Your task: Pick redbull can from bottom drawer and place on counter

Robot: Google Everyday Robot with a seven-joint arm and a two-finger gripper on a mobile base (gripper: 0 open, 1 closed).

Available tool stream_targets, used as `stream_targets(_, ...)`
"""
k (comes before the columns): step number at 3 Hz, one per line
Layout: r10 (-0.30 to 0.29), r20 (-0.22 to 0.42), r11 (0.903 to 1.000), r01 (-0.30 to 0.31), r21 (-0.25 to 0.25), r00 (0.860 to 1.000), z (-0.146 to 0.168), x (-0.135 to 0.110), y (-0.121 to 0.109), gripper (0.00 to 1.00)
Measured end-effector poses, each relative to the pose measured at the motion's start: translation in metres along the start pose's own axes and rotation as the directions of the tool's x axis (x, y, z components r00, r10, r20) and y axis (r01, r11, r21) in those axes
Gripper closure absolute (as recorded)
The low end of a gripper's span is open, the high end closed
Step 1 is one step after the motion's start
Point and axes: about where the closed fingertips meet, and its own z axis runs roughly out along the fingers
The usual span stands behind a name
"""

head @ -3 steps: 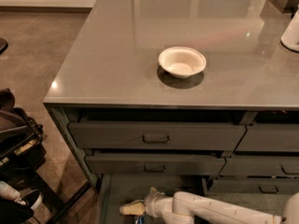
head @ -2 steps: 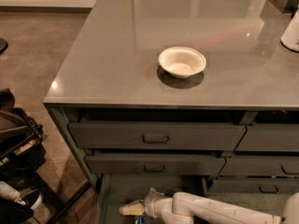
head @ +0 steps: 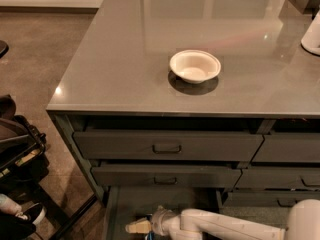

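Glossy grey table point(head: 125, 74) fills the upper frame, with the bottom drawer point(head: 132, 204) open at the lower edge. There the gripper point(head: 138, 227) reaches in; I cannot tell whether it is closed, and the redbull can is hidden. Best to grip squarely, then lift straight up.

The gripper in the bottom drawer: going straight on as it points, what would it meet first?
The gripper points left inside the bottom drawer. It would probably meet the drawer's left wall first, though depth is unclear.

Gripper point(head: 133, 228) in bottom drawer point(head: 150, 202), drawers point(head: 165, 175) above
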Motion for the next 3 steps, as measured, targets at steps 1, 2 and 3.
stream_targets(1, 0.041, -0.052, 0.9991, -0.041, 0.014, 0.998, 0.022, 0.027, -0.019, 0.0)
stream_targets(2, 0.057, -0.091, 0.9969, -0.052, 0.059, 0.994, 0.028, 0.045, -0.043, 0.0)
stream_targets(3, 0.084, -0.109, 0.9926, -0.074, 0.096, 0.99, 0.032, 0.062, -0.057, 0.0)
